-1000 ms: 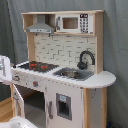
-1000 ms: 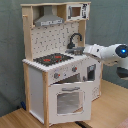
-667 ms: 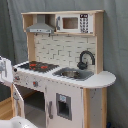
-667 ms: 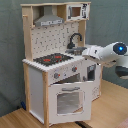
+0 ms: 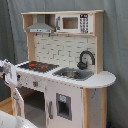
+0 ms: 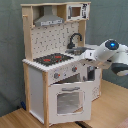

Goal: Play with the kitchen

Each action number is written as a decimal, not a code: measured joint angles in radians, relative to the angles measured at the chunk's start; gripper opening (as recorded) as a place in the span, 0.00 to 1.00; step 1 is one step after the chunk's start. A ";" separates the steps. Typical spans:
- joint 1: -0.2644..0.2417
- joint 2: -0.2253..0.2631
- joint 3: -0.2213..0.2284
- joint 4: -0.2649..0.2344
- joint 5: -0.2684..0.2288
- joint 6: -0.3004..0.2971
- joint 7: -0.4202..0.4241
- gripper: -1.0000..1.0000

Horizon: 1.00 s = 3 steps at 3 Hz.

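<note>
The kitchen (image 5: 65, 75) is a white and light-wood toy with a black-red stovetop (image 5: 37, 65), a sink (image 5: 74, 74), a black faucet (image 5: 86, 58), a grey hood (image 5: 41, 26) and a microwave shelf (image 5: 75, 23). In the second exterior view the kitchen (image 6: 55, 70) shows its windowed oven door (image 6: 70, 101), which leans slightly out at the top. My white arm (image 6: 111, 54) reaches in from the second exterior view's right. The gripper (image 6: 90, 59) is at the counter's front edge, next to the knobs (image 6: 64, 73). In the first exterior view the gripper (image 5: 8, 74) is at the left edge, beside the stove.
A grey curtain (image 5: 115, 45) hangs behind the kitchen. The kitchen stands on a light wooden floor (image 6: 112, 107). The rounded counter end (image 5: 102, 80) juts out past the sink. A white surface (image 5: 10, 121) fills the first exterior view's lower left corner.
In the second exterior view my arm has shifted a little left, closer to the kitchen's front. The kitchen itself has not moved.
</note>
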 joint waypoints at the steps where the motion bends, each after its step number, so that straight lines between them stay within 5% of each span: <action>1: -0.018 0.096 -0.002 0.000 0.000 0.018 -0.041 1.00; 3: -0.064 0.280 -0.001 0.017 0.000 0.062 -0.149 1.00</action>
